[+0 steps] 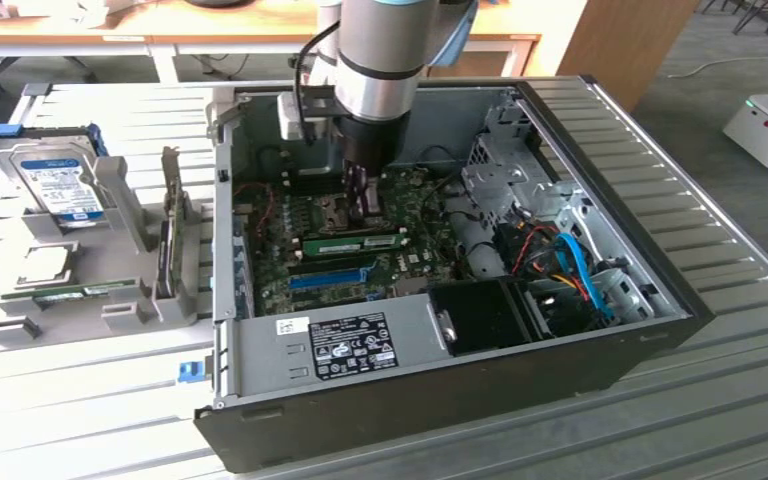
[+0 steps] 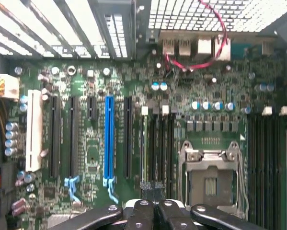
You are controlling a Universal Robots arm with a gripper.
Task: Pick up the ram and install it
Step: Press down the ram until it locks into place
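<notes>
One ram [image 1: 351,243], a green stick with a white label, stands on edge in a slot of the motherboard [image 1: 418,215] inside the open computer case [image 1: 651,300]. My gripper [image 1: 368,212] hangs just above the board, a little behind that stick, near the processor socket [image 2: 211,179]. Its black fingers [image 2: 142,213] are pressed together with nothing between them, and the gripper [image 2: 150,211] points at the row of black memory slots [image 2: 158,143]. Another green stick [image 1: 84,292] lies in the grey holder [image 1: 157,300] at the exterior view's left.
A silver hard drive with a blue label [image 1: 57,185] stands in the same holder. On the board a blue slot [image 2: 109,139] and a white slot [image 2: 34,129] run beside the black ones. Case walls, a drive cage [image 1: 511,165] and blue cables [image 1: 584,275] close in around the arm.
</notes>
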